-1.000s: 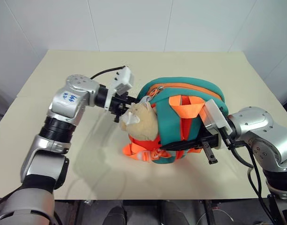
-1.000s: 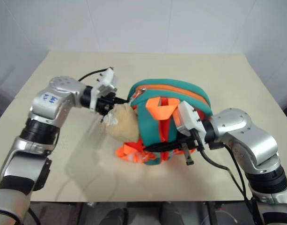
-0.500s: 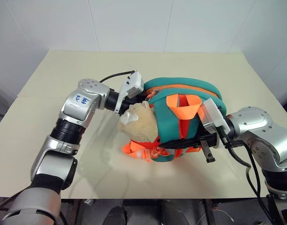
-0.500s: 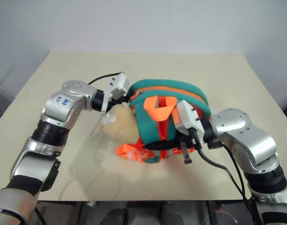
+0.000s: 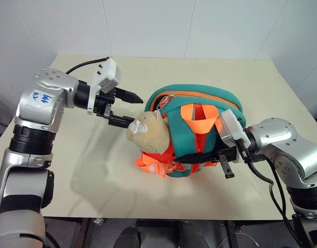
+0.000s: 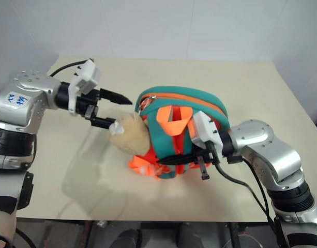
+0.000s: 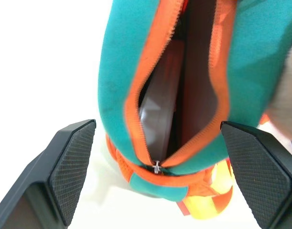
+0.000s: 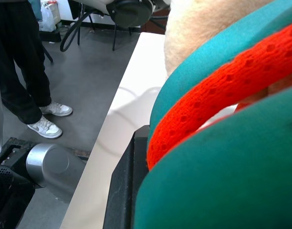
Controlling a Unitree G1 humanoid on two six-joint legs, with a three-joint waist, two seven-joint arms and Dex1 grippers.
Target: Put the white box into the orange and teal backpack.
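The beige table (image 5: 70,170) carries the orange and teal backpack (image 5: 199,111), upright near its middle, zipper mouth gaping toward the robot's left. Through that mouth, in the left wrist view, the white box (image 7: 157,119) sits inside the bag. A beige plush toy (image 5: 150,132) hangs on the bag's left side. The left gripper (image 5: 124,109) hovers just beside the toy, its 2 fingers spread wide — empty. The right gripper (image 5: 220,157) is pinched on the backpack's lower edge.
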